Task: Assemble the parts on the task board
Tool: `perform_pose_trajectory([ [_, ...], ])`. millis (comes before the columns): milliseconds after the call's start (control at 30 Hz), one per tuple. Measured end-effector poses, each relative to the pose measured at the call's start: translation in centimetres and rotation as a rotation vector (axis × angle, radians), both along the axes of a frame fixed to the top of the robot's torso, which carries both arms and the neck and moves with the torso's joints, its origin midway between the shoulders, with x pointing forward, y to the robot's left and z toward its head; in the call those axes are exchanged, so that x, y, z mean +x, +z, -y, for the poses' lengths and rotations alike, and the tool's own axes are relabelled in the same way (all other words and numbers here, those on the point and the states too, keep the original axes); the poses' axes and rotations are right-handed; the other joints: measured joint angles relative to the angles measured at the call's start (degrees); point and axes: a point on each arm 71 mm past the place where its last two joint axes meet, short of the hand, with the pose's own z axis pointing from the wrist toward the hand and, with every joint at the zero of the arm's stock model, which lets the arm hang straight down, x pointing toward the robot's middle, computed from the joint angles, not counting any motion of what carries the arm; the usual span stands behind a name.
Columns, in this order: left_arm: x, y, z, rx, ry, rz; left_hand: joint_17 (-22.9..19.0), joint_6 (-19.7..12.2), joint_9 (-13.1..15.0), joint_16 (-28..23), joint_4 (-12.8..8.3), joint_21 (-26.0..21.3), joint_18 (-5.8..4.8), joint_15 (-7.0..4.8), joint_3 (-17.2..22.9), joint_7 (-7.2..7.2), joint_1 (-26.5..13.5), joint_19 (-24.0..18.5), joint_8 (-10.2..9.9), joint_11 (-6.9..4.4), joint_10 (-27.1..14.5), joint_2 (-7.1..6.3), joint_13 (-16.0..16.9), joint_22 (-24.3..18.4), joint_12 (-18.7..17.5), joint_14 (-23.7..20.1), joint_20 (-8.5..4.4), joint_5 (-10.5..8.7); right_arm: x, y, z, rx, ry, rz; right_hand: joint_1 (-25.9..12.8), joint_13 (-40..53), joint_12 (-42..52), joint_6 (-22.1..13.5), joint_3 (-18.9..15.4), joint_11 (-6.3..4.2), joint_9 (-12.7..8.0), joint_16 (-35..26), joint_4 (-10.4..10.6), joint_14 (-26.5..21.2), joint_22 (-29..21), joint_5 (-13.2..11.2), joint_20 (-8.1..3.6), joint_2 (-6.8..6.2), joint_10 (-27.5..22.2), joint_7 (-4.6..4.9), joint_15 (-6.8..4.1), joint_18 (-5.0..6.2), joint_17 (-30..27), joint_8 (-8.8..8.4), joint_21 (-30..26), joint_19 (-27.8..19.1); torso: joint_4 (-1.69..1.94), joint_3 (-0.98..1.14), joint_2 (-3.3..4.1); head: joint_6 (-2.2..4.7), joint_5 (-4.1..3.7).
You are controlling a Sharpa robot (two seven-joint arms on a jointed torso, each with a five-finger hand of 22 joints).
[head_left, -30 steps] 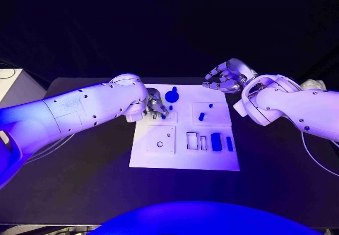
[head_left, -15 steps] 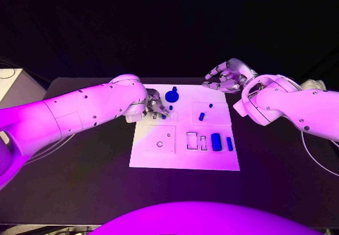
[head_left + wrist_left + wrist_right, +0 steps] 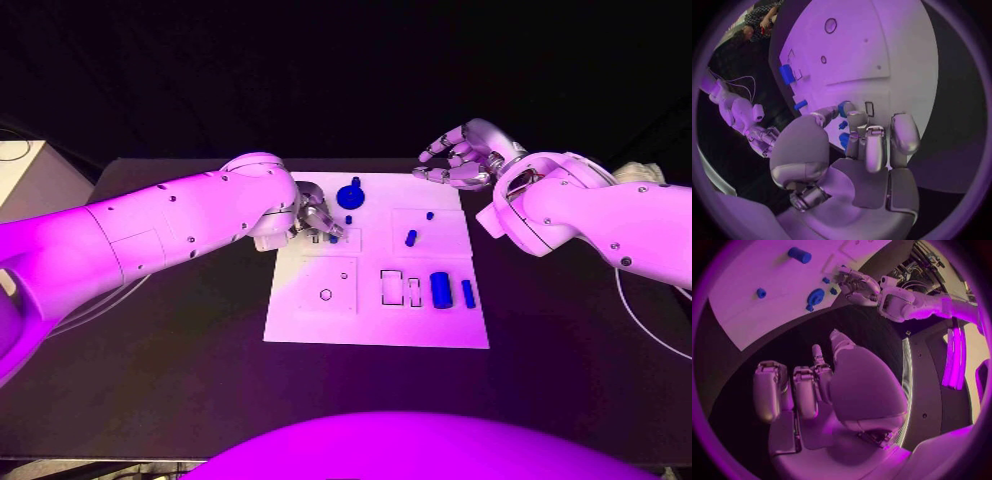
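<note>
Task board (image 3: 378,320): a white plate lying flat in the middle of the black table (image 3: 173,380), with several outlined recesses on its face.
Left hand (image 3: 315,221): low over the board's far left part, fingers curled down and part open above a small blue part (image 3: 333,238); in the left wrist view the fingertips (image 3: 856,120) are near a blue piece (image 3: 844,109) at the board surface, but the hand is not grasping it.
Right hand (image 3: 462,155): raised above the table just past the board's far right corner, fingers loosely bent and apart, nothing in them, so it is released; the right wrist view shows the same hand (image 3: 826,385) with bare palm and separated fingers.
Round blue part (image 3: 351,195): a disc with a short stem, at the board's far edge near its middle, just beside the left hand.
Small blue peg (image 3: 348,219): on the board between the disc and the left hand's fingertips.
Blue cylinder (image 3: 411,238): lying tilted on the board's right half, apart from both hands.
Blue dot part (image 3: 428,215): just beyond the cylinder, toward the board's far edge.
Wide blue block (image 3: 440,290): in the row of slots on the board's right side, nearer the robot.
Narrow blue bar (image 3: 467,293): just beside the wide block, closest to the board's right edge.
Round hole (image 3: 326,294): in the square outline on the board's left half.
</note>
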Motion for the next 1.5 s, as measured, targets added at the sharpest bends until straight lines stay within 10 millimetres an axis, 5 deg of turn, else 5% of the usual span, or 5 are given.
perform_pose_trajectory([
  [500,-0.4,0.6,-0.4,-0.019,-0.001,0.011,0.0,0.0,0.2,0.0,2.9,0.0,0.0,0.0,-3.5,0.0,0.6,0.0,-0.3,0.21,-0.2,0.0,-0.1,0.0,0.0,0.0,0.0,-4.78,0.0,0.0,0.2,-0.001,-0.003,0.0,-0.5,0.0,-0.2,-0.1,0.2,0.2,0.0,-0.3,0.2,0.0,0.0,1.7,0.0,0.15,-0.2,0.09,0.0,0.0,0.0,0.25,-0.4,0.0,0.03,-0.01,0.04,0.0,-0.11],
  [967,-0.5,2.7,-0.2,-0.071,0.002,0.053,0.0,-0.4,0.2,0.0,2.8,-0.4,0.0,0.01,-4.2,0.43,0.3,0.0,-0.7,0.28,-1.0,0.31,-1.1,-0.5,-0.5,0.0,0.0,-5.5,0.2,-0.1,0.4,-0.003,-0.01,0.0,-1.4,0.0,-0.3,-0.4,0.4,0.0,0.1,-0.3,0.1,0.0,0.0,2.4,0.0,-0.15,-0.4,-0.01,0.0,0.0,0.0,0.67,-0.6,0.0,0.07,-0.01,-0.04,0.0,-0.04],
  [1067,-0.2,3.7,-0.3,-0.083,0.008,0.07,0.0,-3.4,-0.3,-0.9,2.6,-2.6,0.0,0.22,-4.8,1.88,1.1,-2.4,-2.7,1.25,-4.6,0.94,-5.0,-4.4,-3.2,0.0,0.58,-5.5,0.2,-0.1,0.5,-0.004,-0.013,0.0,-1.4,0.0,-0.3,-0.4,0.4,0.0,0.1,-0.3,0.1,0.0,0.0,2.4,0.0,-0.15,-0.4,-0.01,0.0,0.0,0.0,0.67,-0.6,0.0,0.06,-0.01,-0.06,0.0,0.04],
  [1167,0.4,4.8,-0.9,-0.097,0.026,0.088,0.0,-7.0,-2.6,-3.3,2.7,-5.7,0.0,2.23,-5.3,4.21,4.1,-5.9,-6.6,3.37,-10.3,1.32,-10.7,-9.7,-6.8,0.1,2.19,-5.13,0.3,-0.1,0.6,-0.004,-0.015,0.0,-1.4,0.0,-0.3,-0.4,0.4,0.0,0.1,-0.5,0.1,0.0,0.0,2.4,0.0,-0.15,-0.4,-0.01,0.0,0.0,0.0,0.67,-0.6,0.0,0.05,-0.01,-0.05,0.05,0.05],
  [1500,3.3,7.8,-4.1,-0.167,0.14,0.122,0.0,-11.3,-7.2,-4.5,2.7,-8.4,0.91,4.12,-5.8,7.15,9.9,-8.5,-12.3,5.84,-13.4,1.51,-11.9,-14.1,-7.1,0.0,4.2,-4.82,0.4,-0.1,0.7,-0.005,-0.02,0.0,-1.4,0.0,-0.3,-0.4,0.4,0.0,0.1,-0.5,0.1,0.0,0.0,2.4,0.0,-0.15,-0.4,-0.01,0.0,0.0,0.0,0.67,-0.6,0.0,-0.03,0.04,0.1,1.29,0.09],
])
